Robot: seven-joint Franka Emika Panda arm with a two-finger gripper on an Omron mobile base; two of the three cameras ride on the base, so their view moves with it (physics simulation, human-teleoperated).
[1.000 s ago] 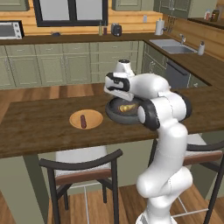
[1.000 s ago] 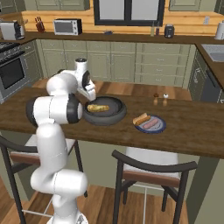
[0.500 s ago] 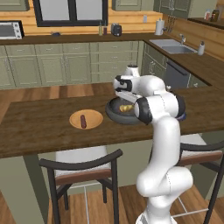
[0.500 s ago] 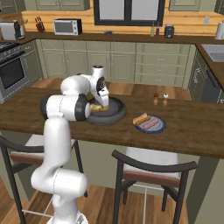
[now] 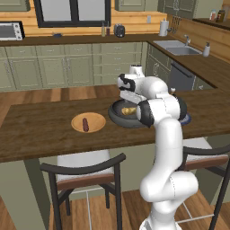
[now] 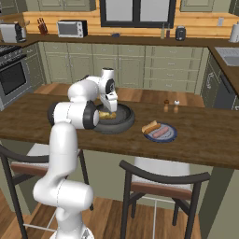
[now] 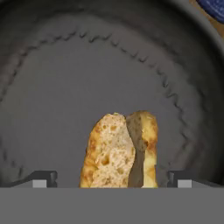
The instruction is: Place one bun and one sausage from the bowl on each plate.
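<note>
Wood counter [image 5: 40,130] with dark chairs [image 5: 85,173] on plank floor [image 6: 154,219], green cabinets [image 6: 126,65], microwave [image 6: 71,28], window [image 6: 135,11], sink [image 5: 177,50] behind.

The white arm bends over the dark bowl [image 5: 120,117] on the wooden counter [image 5: 40,130]; 1 bun [image 5: 129,110] lies inside. Left of it, the tan plate [image 5: 88,122] carries 1 dark sausage [image 5: 85,124].

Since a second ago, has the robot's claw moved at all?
Yes. The gripper has moved slightly lower over the bowl, its open fingers now on either side of the bun.
</note>
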